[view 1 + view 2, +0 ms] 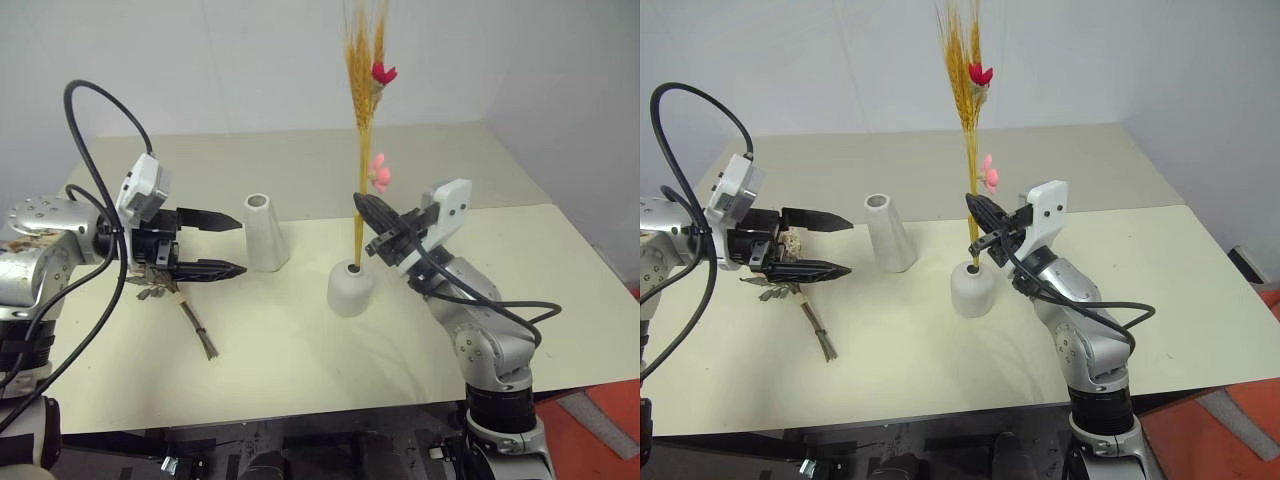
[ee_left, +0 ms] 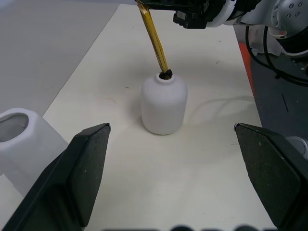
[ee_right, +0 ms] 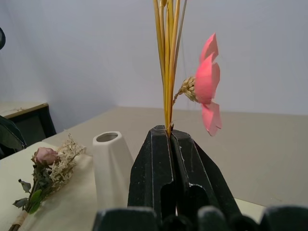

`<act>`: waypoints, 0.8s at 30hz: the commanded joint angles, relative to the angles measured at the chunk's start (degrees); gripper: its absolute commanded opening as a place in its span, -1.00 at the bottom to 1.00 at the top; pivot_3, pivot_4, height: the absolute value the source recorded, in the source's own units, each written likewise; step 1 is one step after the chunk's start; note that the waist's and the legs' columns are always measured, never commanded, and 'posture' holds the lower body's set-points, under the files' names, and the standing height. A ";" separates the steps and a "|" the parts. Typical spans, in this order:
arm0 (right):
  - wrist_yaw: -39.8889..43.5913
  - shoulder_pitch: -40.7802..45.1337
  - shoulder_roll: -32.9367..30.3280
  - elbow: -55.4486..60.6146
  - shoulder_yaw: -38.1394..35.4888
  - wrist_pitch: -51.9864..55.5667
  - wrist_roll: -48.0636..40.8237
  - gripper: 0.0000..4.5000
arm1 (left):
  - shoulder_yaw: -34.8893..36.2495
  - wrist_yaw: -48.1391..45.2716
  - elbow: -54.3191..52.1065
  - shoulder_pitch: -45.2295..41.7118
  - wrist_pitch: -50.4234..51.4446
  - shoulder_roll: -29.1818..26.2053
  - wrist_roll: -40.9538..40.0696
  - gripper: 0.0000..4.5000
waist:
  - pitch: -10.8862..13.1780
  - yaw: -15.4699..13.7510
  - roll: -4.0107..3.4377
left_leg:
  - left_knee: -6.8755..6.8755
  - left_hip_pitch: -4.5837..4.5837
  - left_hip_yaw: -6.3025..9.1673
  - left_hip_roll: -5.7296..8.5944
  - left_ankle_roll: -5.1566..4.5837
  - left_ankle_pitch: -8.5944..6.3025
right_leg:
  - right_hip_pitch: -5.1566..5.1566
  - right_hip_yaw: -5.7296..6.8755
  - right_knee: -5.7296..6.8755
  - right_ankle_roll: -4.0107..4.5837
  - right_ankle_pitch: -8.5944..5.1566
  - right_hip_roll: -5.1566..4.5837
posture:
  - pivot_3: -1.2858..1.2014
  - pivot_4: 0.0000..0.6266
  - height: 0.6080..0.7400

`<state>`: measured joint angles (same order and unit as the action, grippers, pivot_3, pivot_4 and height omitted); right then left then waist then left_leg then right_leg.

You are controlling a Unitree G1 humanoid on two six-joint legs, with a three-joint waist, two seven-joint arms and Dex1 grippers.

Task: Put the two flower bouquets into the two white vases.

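Note:
The wheat-like bouquet (image 1: pixel 362 90), golden stalks with a red flower and a pink flower (image 3: pixel 208 89), stands upright with its lower ends in the hole of the short rounded white vase (image 1: pixel 350 290). My right gripper (image 1: pixel 362 207) is shut on its stalks just above that vase. The tall tapered white vase (image 1: pixel 265 232) stands empty to the left of the short one. The bushy dried bouquet (image 1: pixel 165 288) lies flat on the table at the left, brown stems toward the front edge. My left gripper (image 1: pixel 241 247) hovers open above it, pointing toward the vases, with nothing between its fingers (image 2: pixel 89 168).
The cream table (image 1: pixel 300 370) has its front edge near me and a second beige tabletop (image 1: pixel 300 160) butts against it behind. A white wall closes the back. A black cable (image 1: pixel 100 110) loops over my left arm. Orange floor (image 1: pixel 610 420) shows at the right.

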<state>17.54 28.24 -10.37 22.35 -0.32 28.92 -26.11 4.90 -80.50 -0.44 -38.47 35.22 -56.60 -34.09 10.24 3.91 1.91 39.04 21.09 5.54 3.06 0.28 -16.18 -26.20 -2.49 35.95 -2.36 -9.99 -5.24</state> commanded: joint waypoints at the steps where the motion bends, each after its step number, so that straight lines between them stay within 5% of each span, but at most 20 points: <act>1: 0.55 1.02 0.36 0.55 -0.05 -1.95 0.05 -1.00 | 2.02 0.18 -1.09 -0.20 -0.30 -0.94 -0.65 1.00 | 0.00 0.05 0.00 | 0.00 0.00 0.00 0.00 0.00 0.00 | 0.00 0.00 0.00 0.00 0.00 0.00 | 0.03 -0.52 1.00; 19: 1.38 -0.04 1.84 -0.38 1.05 -2.77 1.45 -1.00 | 2.56 0.62 -1.78 0.88 -0.03 -1.21 -0.83 1.00 | 0.00 0.03 0.00 | 0.00 0.00 0.00 0.00 0.00 0.00 | -0.01 0.00 0.01 0.00 0.00 0.00 | 0.03 -0.52 1.00; 24: 3.52 -4.28 0.03 2.32 0.76 -3.04 0.65 -0.39 | 3.76 1.34 -2.72 2.32 1.44 -1.89 -1.64 1.00 | 0.00 0.04 0.00 | 0.00 0.01 0.00 0.00 0.00 0.00 | -0.01 0.00 0.00 0.00 0.00 0.00 | 0.03 -0.52 1.00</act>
<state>19.91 24.39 -9.44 20.66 1.03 27.72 -24.79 5.88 -79.65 -1.38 -36.71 35.54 -57.05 -34.16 10.24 3.95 1.91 39.05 21.09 5.54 3.06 0.28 -16.18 -26.20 -2.50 35.95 -2.35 -9.98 -5.25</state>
